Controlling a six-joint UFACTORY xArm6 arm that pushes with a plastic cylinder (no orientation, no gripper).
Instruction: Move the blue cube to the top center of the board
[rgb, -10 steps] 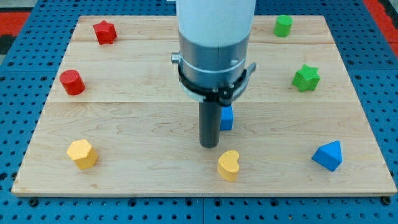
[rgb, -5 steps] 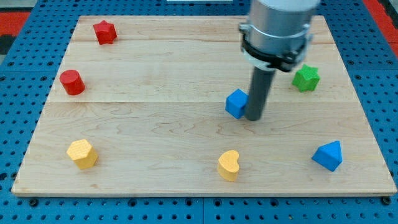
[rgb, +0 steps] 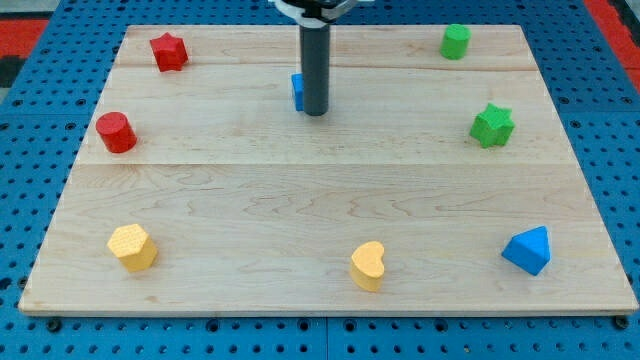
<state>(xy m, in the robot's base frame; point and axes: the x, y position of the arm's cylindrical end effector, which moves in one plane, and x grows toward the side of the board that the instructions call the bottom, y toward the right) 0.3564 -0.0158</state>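
The blue cube (rgb: 298, 91) sits near the top centre of the wooden board (rgb: 330, 200), mostly hidden behind my rod; only its left edge shows. My tip (rgb: 315, 111) rests on the board just in front of and to the right of the cube, touching or nearly touching it.
A red star (rgb: 169, 51) at top left, a red cylinder (rgb: 116, 132) at left. A green cylinder (rgb: 456, 41) at top right, a green star (rgb: 492, 125) at right. A yellow block (rgb: 132, 247) at bottom left, a yellow heart (rgb: 368, 266) at bottom centre, a blue triangular block (rgb: 528, 250) at bottom right.
The blue cube has gone from the board's middle up and left to near the top centre. My tip swung from below the cube to its right, then up with it.
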